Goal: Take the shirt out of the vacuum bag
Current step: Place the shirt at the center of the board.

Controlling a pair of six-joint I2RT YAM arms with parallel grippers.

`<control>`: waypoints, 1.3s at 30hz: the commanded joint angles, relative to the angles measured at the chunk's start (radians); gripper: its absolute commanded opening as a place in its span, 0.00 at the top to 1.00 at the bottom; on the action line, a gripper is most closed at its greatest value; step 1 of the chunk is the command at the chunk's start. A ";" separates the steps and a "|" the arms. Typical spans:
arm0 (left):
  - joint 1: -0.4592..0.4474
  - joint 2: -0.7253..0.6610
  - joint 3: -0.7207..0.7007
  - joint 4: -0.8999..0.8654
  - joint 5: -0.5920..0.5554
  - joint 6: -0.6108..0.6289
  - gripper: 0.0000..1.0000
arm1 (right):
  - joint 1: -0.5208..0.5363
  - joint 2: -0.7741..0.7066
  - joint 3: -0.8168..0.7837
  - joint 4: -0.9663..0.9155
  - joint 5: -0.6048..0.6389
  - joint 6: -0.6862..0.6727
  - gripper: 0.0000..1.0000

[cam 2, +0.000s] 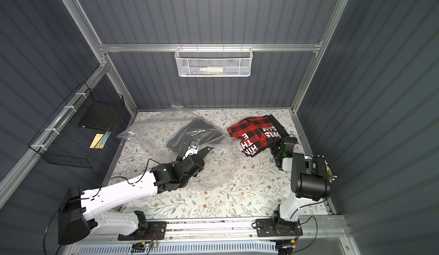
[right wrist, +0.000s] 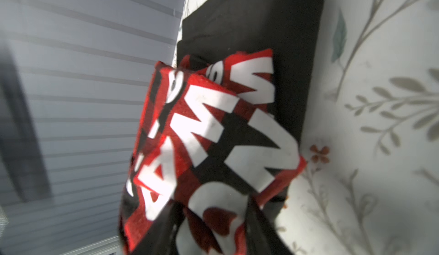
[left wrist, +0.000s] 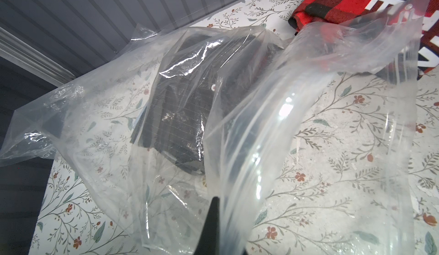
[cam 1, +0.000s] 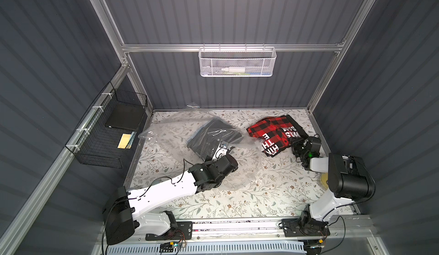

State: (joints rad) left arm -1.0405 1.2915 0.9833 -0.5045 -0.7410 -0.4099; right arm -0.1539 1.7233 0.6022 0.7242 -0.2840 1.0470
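On the worktop [cam 1: 237,194], the big clear vacuum bag [cam 1: 166,135] lies from the middle to the back left, with a black shirt [cam 1: 213,135] inside. A red checked shirt [cam 1: 268,129] lies outside the bag, near the back right corner. The left end effector [cam 1: 223,147] pinches the bag's edge. The right end effector [cam 1: 297,145] is at the red checked shirt, but I cannot tell if it grips it.

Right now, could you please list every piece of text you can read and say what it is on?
"THE": white print on the red plaid shirt, upright but tilted in both top views.
"SAM", "MS", "HIN", "E": fragments on that shirt, cut by folds.
Yellow card in the black wire basket: too small to read.
Bottle in the white mesh basket: unreadable.
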 commanded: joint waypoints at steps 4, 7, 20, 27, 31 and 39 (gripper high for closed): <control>-0.003 0.005 0.005 -0.005 0.003 0.021 1.00 | -0.011 -0.024 0.061 -0.028 0.013 -0.043 0.84; -0.002 0.009 0.002 -0.001 0.007 0.022 1.00 | -0.006 -0.076 0.100 -0.124 0.095 -0.109 0.99; -0.001 0.029 -0.006 0.002 0.022 0.037 1.00 | 0.098 -0.097 0.224 -0.325 0.468 -0.381 1.00; -0.001 0.034 -0.014 -0.002 0.031 0.039 1.00 | 0.089 -0.025 0.252 -0.322 0.566 -0.416 1.00; -0.001 0.036 -0.012 -0.001 0.036 0.043 1.00 | 0.084 0.019 0.266 -0.330 0.546 -0.416 1.00; -0.002 0.026 -0.021 0.011 0.043 0.045 1.00 | 0.106 -0.073 0.261 -0.369 0.493 -0.423 0.44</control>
State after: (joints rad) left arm -1.0405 1.3190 0.9749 -0.5007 -0.7155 -0.3794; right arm -0.0612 1.7111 0.8501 0.3813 0.2050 0.6388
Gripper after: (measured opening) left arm 0.047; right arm 0.541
